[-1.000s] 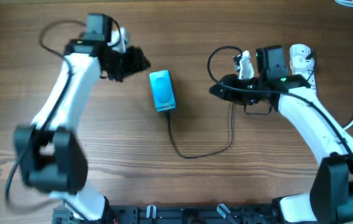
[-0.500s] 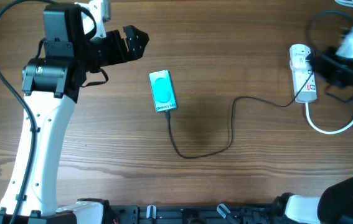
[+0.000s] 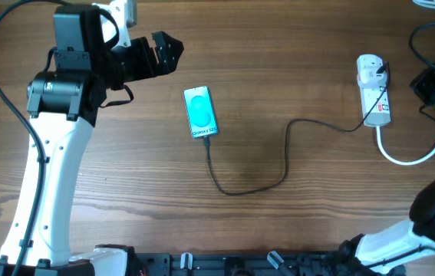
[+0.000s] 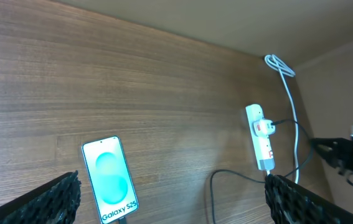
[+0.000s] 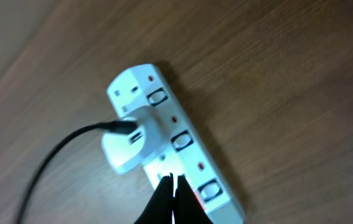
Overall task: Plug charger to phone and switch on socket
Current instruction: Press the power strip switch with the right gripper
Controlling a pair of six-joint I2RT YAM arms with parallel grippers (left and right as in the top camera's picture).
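Note:
The phone [image 3: 201,112] lies flat mid-table with its teal screen up; it also shows in the left wrist view [image 4: 109,180]. The thin black charger cable [image 3: 236,191] runs from the phone's near end, where its plug sits, in a loop to a white adapter [image 5: 129,146] in the white socket strip [image 3: 374,98]. My left gripper [image 3: 159,54] is open and empty, up and left of the phone. My right gripper [image 5: 173,186] is shut and empty, its tips well above the table. In the overhead view it [image 3: 426,84] sits right of the strip.
The strip's thick white cord [image 3: 401,157] curves off to the right table edge. More white cord [image 4: 282,65] lies at the far corner. The strip also shows in the left wrist view [image 4: 260,138].
My right arm swung from the table's middle to the far right beside the socket strip. My left arm rose and turned within the last second and has held still since.

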